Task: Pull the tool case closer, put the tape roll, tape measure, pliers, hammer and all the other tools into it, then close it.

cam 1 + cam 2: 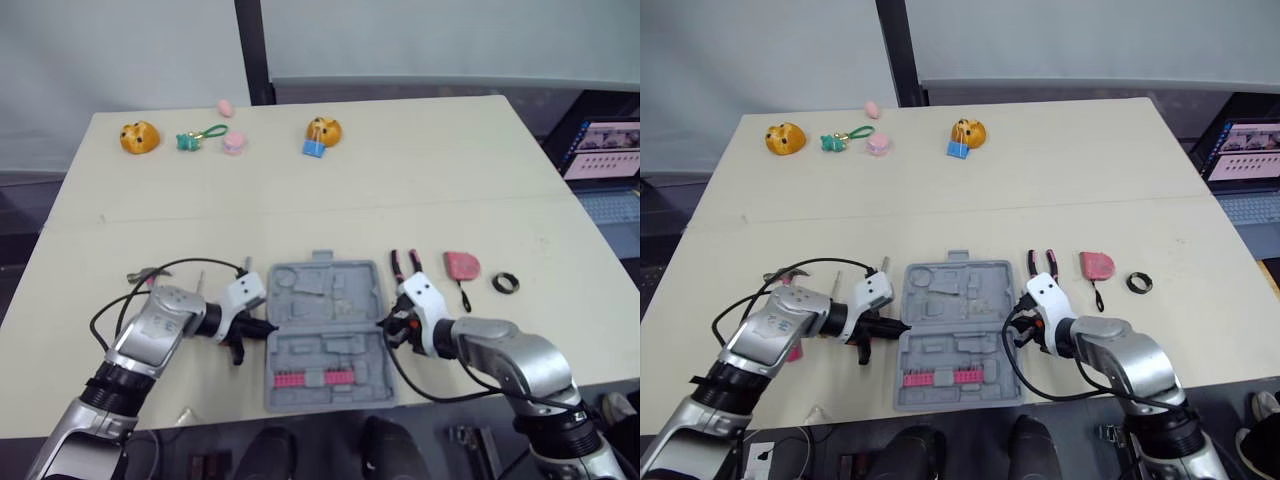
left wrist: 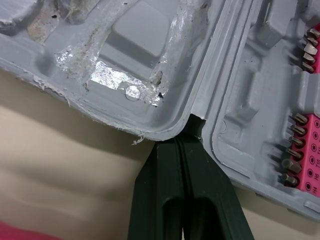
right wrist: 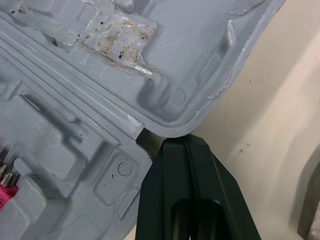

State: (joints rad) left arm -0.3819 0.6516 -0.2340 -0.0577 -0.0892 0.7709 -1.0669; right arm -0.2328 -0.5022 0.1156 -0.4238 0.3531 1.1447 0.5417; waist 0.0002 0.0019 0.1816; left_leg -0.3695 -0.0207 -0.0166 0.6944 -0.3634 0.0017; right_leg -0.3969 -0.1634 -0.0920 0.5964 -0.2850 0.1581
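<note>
Case: grey moulded-plastic tool case point(image 1: 325, 335), lying open and flat at the near edge of the cream table point(image 1: 400, 180), directly in front of the robot.
Axis: the two halves run one behind the other away from the robot. The hinge line runs left to right across the middle.
Left gripper: left gripper point(image 2: 191, 124) has its black fingers pressed together with nothing between them. The tip sits in the notch at the left end of the hinge, touching the case rim.
Right gripper: right gripper point(image 3: 183, 141) is likewise clenched on nothing. Its tip is at the gap between the halves at the right end of the hinge.
Key relation: the case lies between the two tips, one at each end of the hinge. A draw toward the robot would likely move both halves together.
Contents: a pink strip of screwdriver bits point(image 1: 312, 378) in the near half; the other recesses look unfilled.
Right-side tools: red-and-black-handled pliers point(image 1: 405, 263), flat red tape measure point(image 1: 461, 265) and black ring tape roll point(image 1: 505, 283), all just beyond the right gripper, so nearer that arm.
Left-side tool: metal-headed hammer point(image 1: 148, 273), probably, beside the left arm.
Writing: none legible on the case. The laptop screen point(image 1: 604, 150) is too small to read.
</note>
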